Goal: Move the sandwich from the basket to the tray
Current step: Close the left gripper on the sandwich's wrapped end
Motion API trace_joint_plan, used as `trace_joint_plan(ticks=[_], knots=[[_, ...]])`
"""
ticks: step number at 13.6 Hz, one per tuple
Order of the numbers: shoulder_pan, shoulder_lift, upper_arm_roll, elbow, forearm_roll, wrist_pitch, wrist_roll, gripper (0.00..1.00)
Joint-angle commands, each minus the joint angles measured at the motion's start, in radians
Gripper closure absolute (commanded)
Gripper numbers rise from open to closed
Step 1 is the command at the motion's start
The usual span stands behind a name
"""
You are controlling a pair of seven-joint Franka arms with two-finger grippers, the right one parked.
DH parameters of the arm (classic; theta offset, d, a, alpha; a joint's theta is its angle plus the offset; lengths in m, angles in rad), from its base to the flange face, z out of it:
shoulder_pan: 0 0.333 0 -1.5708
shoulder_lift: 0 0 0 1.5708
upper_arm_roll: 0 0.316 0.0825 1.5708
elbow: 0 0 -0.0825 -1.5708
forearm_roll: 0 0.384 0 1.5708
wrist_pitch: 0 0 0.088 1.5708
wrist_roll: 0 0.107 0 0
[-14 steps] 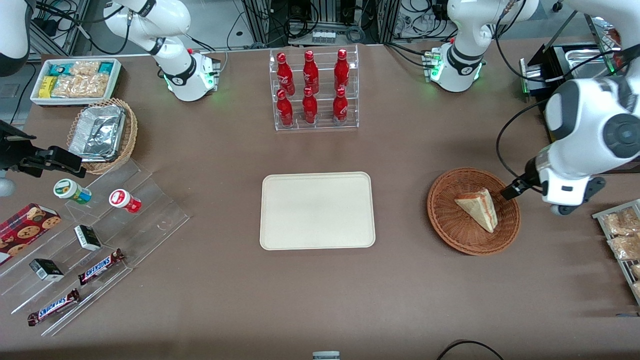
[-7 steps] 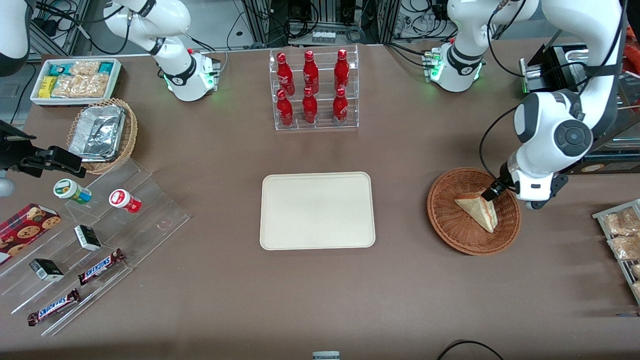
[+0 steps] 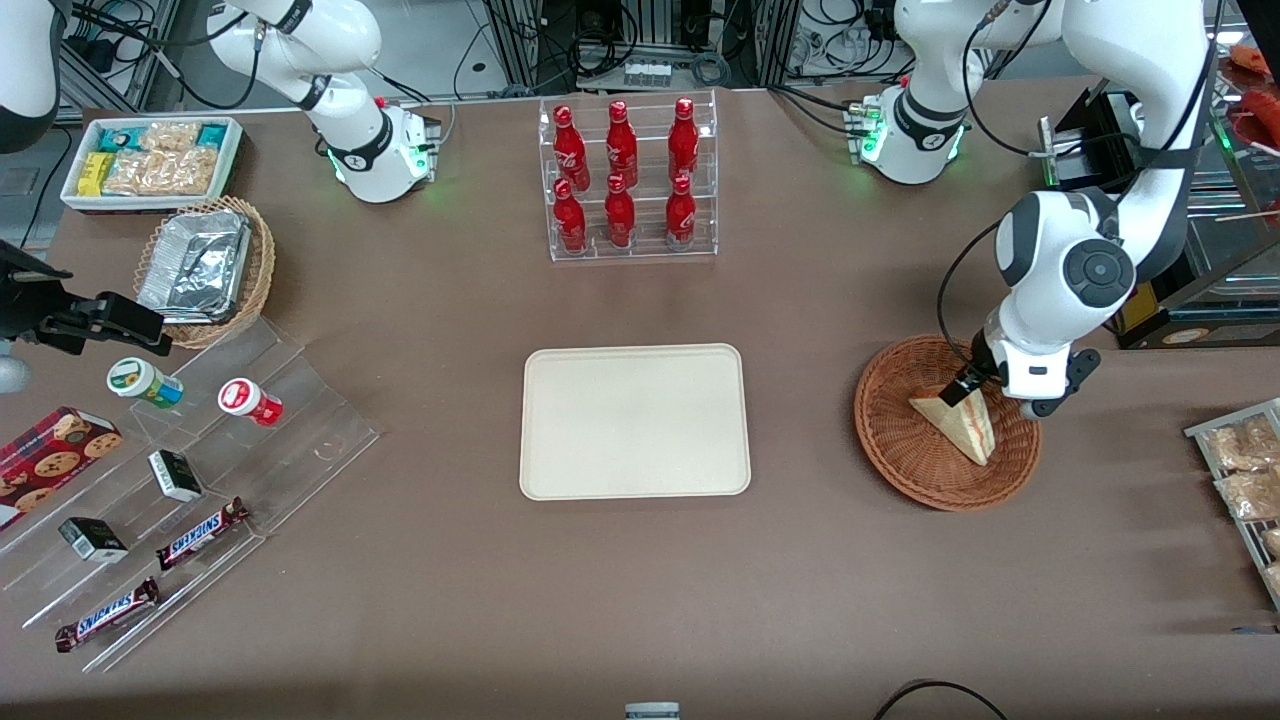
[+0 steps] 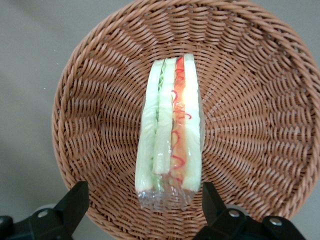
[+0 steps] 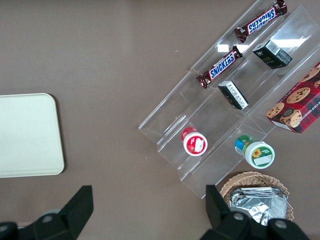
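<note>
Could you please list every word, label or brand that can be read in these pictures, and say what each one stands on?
"SNICKERS": on both chocolate bars on the clear stepped stand.
Red bottles: white script, too small to read.
Cookie box, two dark small boxes, two round tubs: print unreadable.
Sandwich, basket, tray: no text.
Gripper: open, above the sandwich; no text.
</note>
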Motion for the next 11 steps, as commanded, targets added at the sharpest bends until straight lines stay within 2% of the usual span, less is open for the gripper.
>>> trace_joint_plan(ticks=[1,2,6,7,11], knots=[[-0.004,0.025,0.003,-0.004,0.011,0.055,-0.022,0.04],[-0.004,0.039,0.003,0.002,0.011,0.06,-0.022,0.14],[-0.004,0.059,0.003,0.043,0.009,0.071,-0.061,0.91],[-0.005,0.059,0.002,0.069,0.011,0.062,-0.058,1.0],[-0.051,0.044,0.0,0.177,0.015,-0.116,-0.058,1.0]])
